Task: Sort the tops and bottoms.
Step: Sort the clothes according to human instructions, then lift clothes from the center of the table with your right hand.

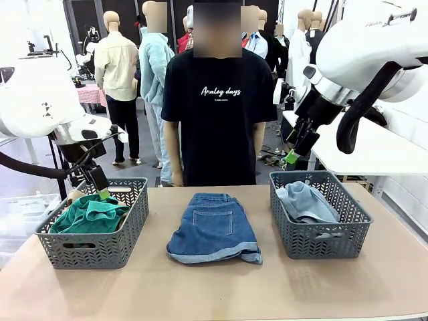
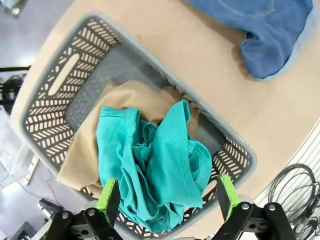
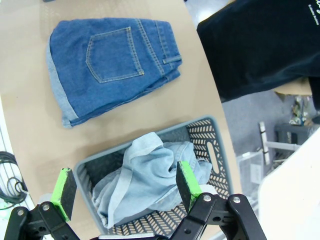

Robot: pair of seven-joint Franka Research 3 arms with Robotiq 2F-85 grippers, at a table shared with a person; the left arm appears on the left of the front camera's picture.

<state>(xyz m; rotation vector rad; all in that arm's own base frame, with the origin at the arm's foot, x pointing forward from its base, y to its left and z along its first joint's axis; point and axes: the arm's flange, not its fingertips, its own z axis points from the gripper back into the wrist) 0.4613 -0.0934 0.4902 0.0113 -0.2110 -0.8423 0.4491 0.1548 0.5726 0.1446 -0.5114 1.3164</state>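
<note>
Bench (image 1: 214,287): tan surface; wide bare strip along the near edge, bare gaps between the shorts and each basket.
Left basket (image 1: 127,231): grey, near the left edge; teal top (image 2: 155,165) crumpled over tan top (image 2: 130,97).
Right basket (image 1: 334,237): holds rumpled pale denim piece (image 3: 145,175).
Dark blue shorts (image 1: 214,227): flat mid-bench, cuffed, pocket up.
Left claw (image 2: 167,197): wide open, empty, above the teal top.
Right claw (image 3: 122,187): wide open, empty, above the right basket.
</note>
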